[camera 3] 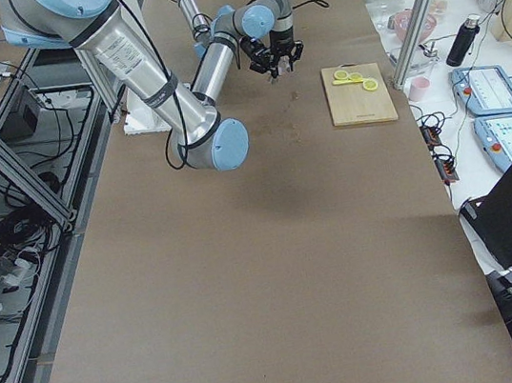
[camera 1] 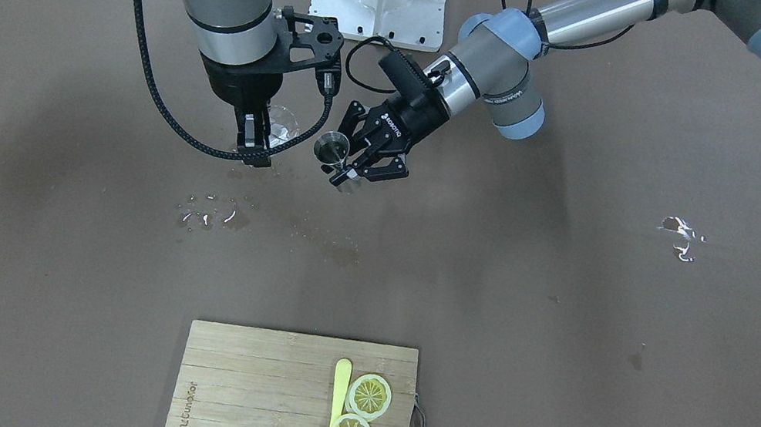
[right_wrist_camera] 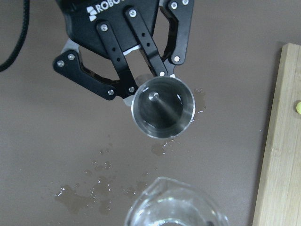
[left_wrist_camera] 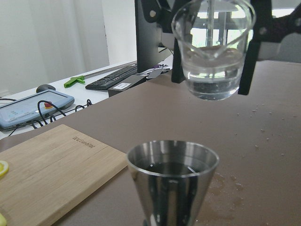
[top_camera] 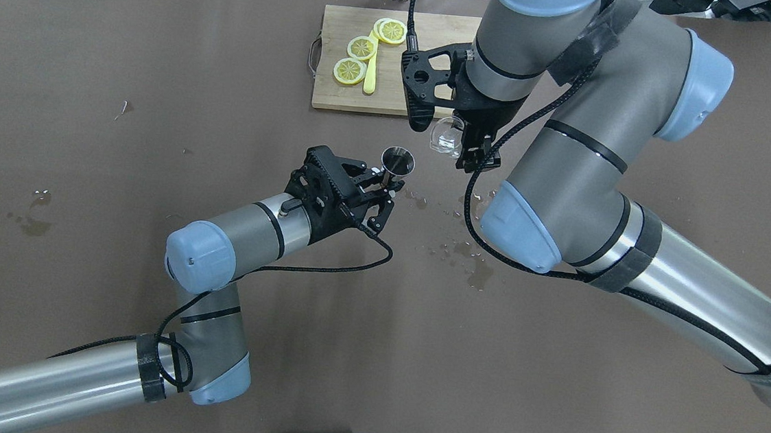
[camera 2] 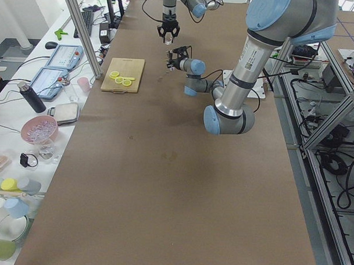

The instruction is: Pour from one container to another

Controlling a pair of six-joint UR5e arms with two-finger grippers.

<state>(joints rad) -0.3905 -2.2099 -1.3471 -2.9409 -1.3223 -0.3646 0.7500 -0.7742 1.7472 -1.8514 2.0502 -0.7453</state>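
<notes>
While you look at the middle of the counter [top_camera: 161, 89], your right fingers [camera 1: 251, 132] are clamped on 2 sides of the clear glass [left_wrist_camera: 214, 61], holding it upright in the air with a little clear liquid in its base. Your left fingers [camera 1: 382, 169] are closed around the narrow waist of the metal jigger [top_camera: 397, 160], which stands mouth up, just beside and below the glass without touching it. Wet spots [top_camera: 479, 275] mark the counter nearby.

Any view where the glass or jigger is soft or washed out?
Left wrist view: jigger sharp, glass rim fades into the bright background. Right wrist view: jigger crisp, glass at the bottom edge soft and cropped. Side views: both too small to judge.
</notes>
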